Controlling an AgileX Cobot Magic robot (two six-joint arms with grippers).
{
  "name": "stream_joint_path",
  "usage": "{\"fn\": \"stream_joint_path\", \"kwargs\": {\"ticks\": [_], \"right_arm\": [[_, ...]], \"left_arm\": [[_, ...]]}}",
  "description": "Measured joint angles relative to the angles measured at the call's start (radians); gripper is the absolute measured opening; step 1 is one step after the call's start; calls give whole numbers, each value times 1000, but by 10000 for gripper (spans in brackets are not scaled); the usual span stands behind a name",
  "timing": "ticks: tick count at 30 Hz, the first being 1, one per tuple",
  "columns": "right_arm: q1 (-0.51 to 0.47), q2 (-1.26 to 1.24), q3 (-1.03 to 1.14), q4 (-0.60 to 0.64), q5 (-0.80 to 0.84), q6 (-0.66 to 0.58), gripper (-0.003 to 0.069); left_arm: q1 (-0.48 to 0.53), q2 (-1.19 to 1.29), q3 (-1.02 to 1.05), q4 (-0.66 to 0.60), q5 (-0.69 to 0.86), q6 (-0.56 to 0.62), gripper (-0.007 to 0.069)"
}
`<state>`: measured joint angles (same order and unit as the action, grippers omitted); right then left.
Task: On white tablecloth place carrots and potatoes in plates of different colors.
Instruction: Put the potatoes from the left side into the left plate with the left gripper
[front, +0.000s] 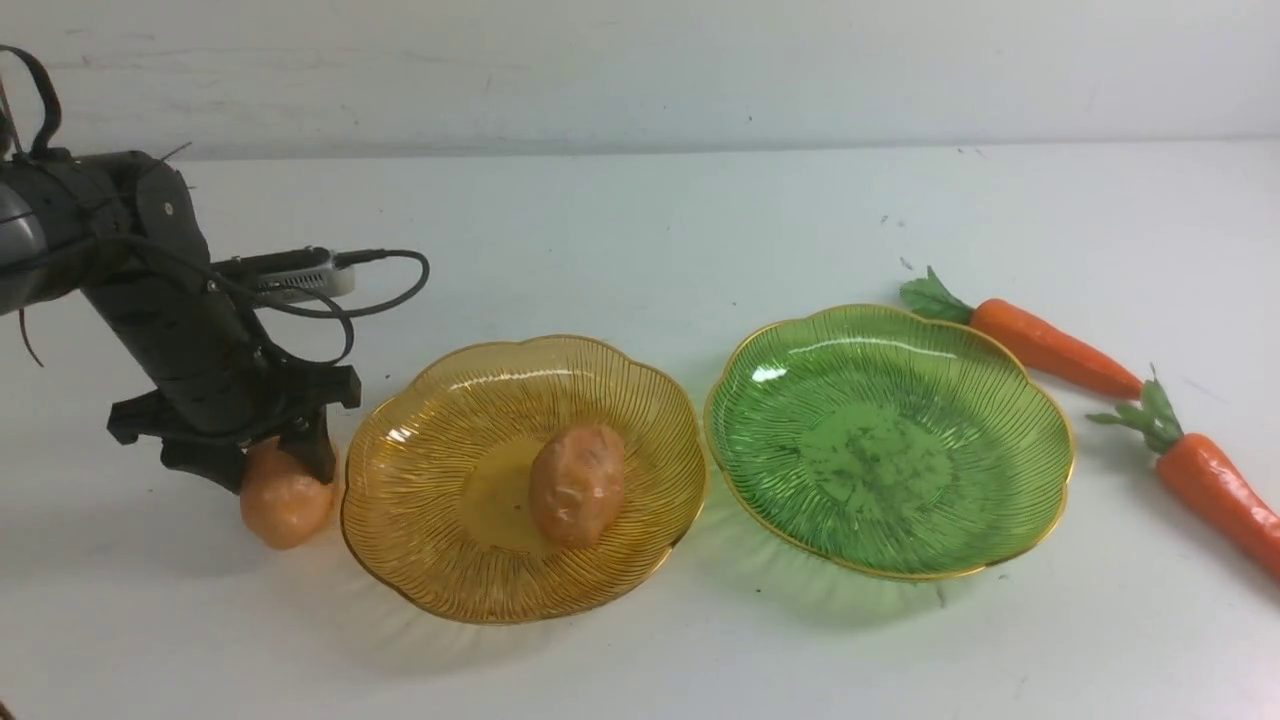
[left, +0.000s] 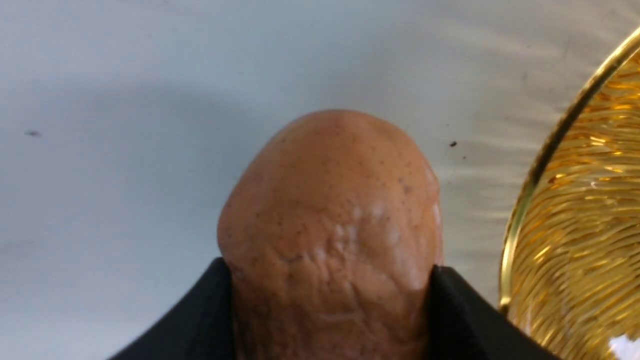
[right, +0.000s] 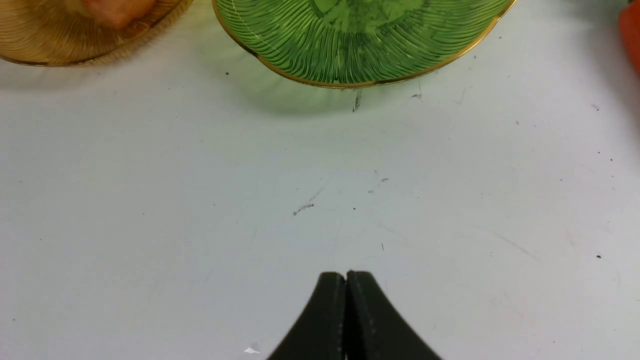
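On the white tablecloth, one potato lies in the amber-yellow plate. My left gripper is shut on the second potato, just left of that plate and low over the cloth; in the left wrist view this potato fills the space between both black fingers, with the amber plate's rim close by. The green plate holds nothing. Two carrots lie on the cloth right of it. My right gripper is shut and empty over bare cloth near the green plate.
A pale wall stands behind the table's far edge. The left arm's cable loops out toward the amber plate. Small dark specks mark the cloth.
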<state>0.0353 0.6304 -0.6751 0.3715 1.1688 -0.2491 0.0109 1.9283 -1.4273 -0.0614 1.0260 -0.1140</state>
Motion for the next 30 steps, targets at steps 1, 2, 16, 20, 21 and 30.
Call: {"fn": "stream_joint_path", "kwargs": {"ticks": [1, 2, 16, 20, 21, 30], "right_arm": [[0, 0, 0, 0, 0, 0, -12], [0, 0, 0, 0, 0, 0, -12], [0, 0, 0, 0, -13, 1, -12], [0, 0, 0, 0, -22, 1, -12], [0, 0, 0, 0, -22, 1, -12], [0, 0, 0, 0, -22, 1, -12]], "left_arm": [[0, -3, -18, 19, 24, 0, 370], [0, -11, -49, 55, 74, 0, 368], [-126, -89, -188, 4, 159, -7, 367], [-222, -28, -177, -14, 117, -9, 372], [-244, -13, -177, -14, 110, -10, 376], [-335, 52, -180, 112, 89, -152, 559]]}}
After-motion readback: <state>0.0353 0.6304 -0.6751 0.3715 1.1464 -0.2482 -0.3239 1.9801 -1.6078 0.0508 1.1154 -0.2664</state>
